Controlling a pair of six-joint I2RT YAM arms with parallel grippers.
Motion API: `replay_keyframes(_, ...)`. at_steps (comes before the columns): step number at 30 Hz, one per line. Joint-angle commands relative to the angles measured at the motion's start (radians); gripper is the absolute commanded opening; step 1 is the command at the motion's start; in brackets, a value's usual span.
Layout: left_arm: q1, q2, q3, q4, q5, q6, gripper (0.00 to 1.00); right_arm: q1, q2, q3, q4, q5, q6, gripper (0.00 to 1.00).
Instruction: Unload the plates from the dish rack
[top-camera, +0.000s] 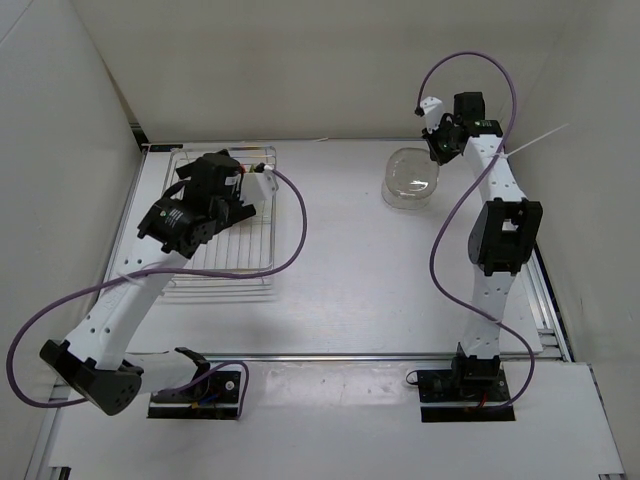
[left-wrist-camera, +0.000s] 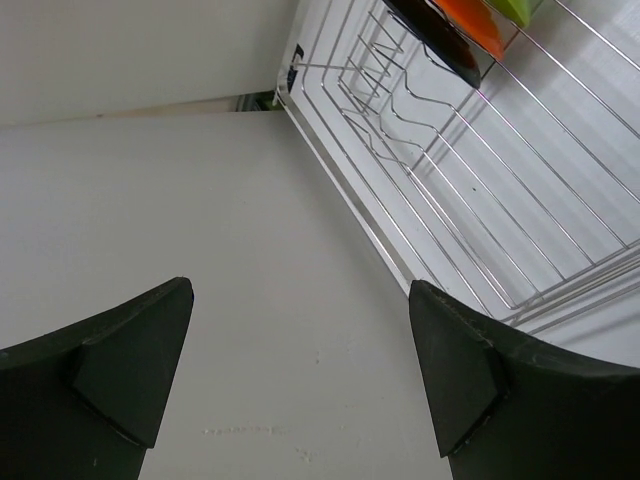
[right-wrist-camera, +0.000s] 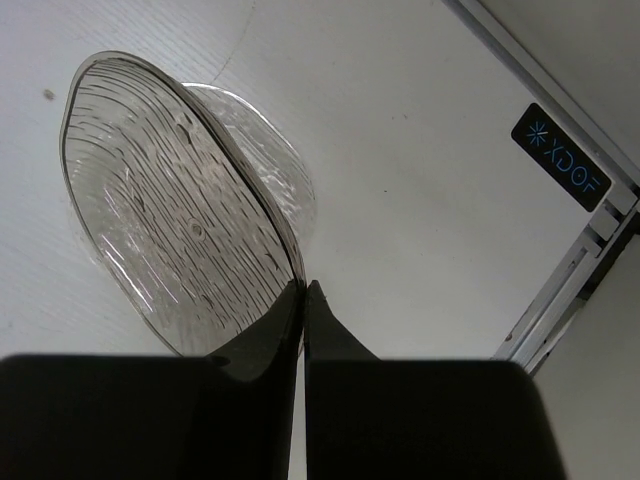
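The dish rack (top-camera: 225, 268) of silver wire stands at the table's left, with my left arm (top-camera: 205, 205) above it. In the left wrist view my left gripper (left-wrist-camera: 300, 290) is open and empty over bare table beside the rack's edge (left-wrist-camera: 480, 200). At the rack's far end stand a black plate (left-wrist-camera: 440, 40), a red-orange plate (left-wrist-camera: 475, 25) and a lime green plate (left-wrist-camera: 520, 8). My right gripper (right-wrist-camera: 305, 285) is shut on the rim of the clear glassy plate (right-wrist-camera: 180, 200), held tilted just over the table at the back right (top-camera: 410, 178).
White walls close in the table at the back and on both sides. An aluminium rail (right-wrist-camera: 575, 280) with a black sticker runs along the right edge. Purple cables (top-camera: 295, 215) loop from both arms over the table.
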Motion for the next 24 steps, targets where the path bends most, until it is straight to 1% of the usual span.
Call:
replay_keyframes(1,0.012,-0.001,-0.008,-0.010,0.031,-0.024,1.00,-0.008,0.024,0.062,0.072,-0.033,-0.007,0.00)
replay_keyframes(6,0.030,0.031,-0.008,-0.010,0.051,-0.024,1.00,-0.008,0.060,0.073,0.082,-0.056,0.018,0.00)
replay_keyframes(11,0.039,0.031,-0.018,-0.010,0.061,-0.033,1.00,-0.008,0.084,0.073,0.105,-0.066,0.058,0.00)
replay_keyframes(16,0.048,0.031,-0.027,-0.010,0.070,-0.033,1.00,-0.008,0.121,0.093,0.105,-0.077,0.067,0.00)
replay_keyframes(24,0.058,0.022,-0.048,-0.010,0.070,-0.033,1.00,-0.008,0.130,0.093,0.095,-0.097,0.067,0.00)
